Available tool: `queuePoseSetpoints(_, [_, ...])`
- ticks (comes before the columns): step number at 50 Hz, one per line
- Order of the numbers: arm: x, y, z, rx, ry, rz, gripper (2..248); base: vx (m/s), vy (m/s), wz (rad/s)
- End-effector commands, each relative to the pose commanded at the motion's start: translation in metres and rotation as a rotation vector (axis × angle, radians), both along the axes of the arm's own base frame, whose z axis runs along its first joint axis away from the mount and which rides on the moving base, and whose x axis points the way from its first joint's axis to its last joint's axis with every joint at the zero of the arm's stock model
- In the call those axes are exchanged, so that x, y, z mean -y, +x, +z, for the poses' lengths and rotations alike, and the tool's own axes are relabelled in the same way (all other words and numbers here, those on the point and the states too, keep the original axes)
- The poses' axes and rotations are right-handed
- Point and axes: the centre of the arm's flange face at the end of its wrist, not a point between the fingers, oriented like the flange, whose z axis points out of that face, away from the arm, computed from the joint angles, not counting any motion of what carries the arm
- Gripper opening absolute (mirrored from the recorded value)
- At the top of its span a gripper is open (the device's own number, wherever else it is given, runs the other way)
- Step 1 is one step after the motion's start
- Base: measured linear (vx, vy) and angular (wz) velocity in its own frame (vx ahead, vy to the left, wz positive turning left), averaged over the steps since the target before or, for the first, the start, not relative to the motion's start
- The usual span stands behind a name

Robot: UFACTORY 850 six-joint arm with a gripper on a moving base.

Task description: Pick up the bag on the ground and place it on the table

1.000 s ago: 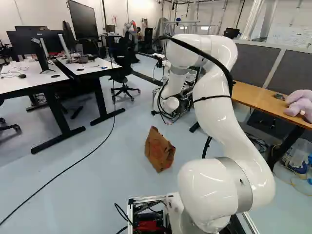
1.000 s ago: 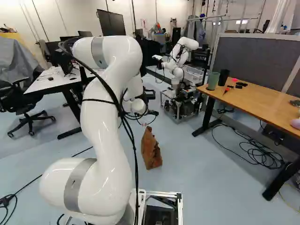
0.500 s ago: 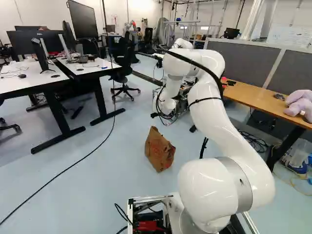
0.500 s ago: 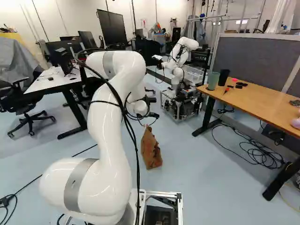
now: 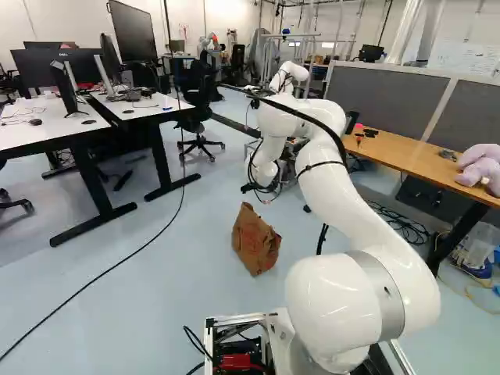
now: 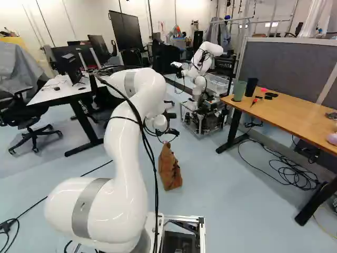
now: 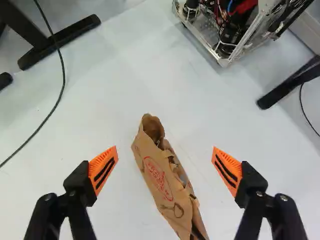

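My gripper [image 6: 171, 131] shows only as a small dark part at the arm's end, above and beyond the bag in the right base view. Seen from the wrist, the gripper [image 7: 165, 167] is open, its orange-padded fingers wide apart. Below and between them, the crumpled brown paper bag [image 7: 162, 182] stands on the floor, touched by neither finger. The same bag [image 5: 256, 241] appears near the middle of the left base view. A wooden table [image 6: 295, 117] runs along the right of the right base view.
Another robot [image 6: 202, 100] stands beyond the bag, near the wooden table. Cups [image 6: 239, 90] and small items lie on that table, a plush toy [image 5: 480, 166] farther along. White desks [image 5: 47, 129] stand at left; a black cable [image 5: 117, 263] crosses the floor.
The arm has lowered and stretched forward, away from its lowest joint, in both base views. The bag and base have not moved.
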Motion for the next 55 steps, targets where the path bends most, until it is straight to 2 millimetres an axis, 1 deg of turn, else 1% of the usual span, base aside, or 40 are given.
queuePoseSetpoints(31, [-0.008,0.039,-0.06,-0.091,0.0,0.012,247,0.0,0.0,0.0])
queuePoseSetpoints(39, [-0.009,0.039,-0.074,-0.133,0.0,0.013,247,0.0,0.0,0.0])
queuePoseSetpoints(55, [-0.009,0.033,-0.101,-0.231,-0.001,0.013,247,0.0,0.0,0.0])
